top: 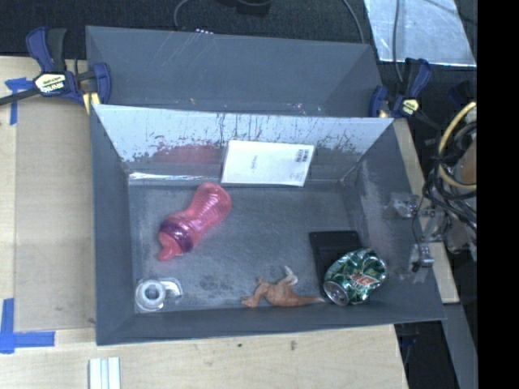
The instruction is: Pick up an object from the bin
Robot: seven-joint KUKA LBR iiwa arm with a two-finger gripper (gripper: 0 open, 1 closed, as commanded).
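jaws, clenched or not i cannot tell, hang just beside the crushed green can (355, 276).

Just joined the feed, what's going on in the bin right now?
The arm's gripper is at the right side of the bin, and no pick has been made yet. Nearest to it are a crushed green can and a flat black square. Further left lie a tan toy animal, a pink bottle on its side and a small silver roll. A white card leans on the back wall.
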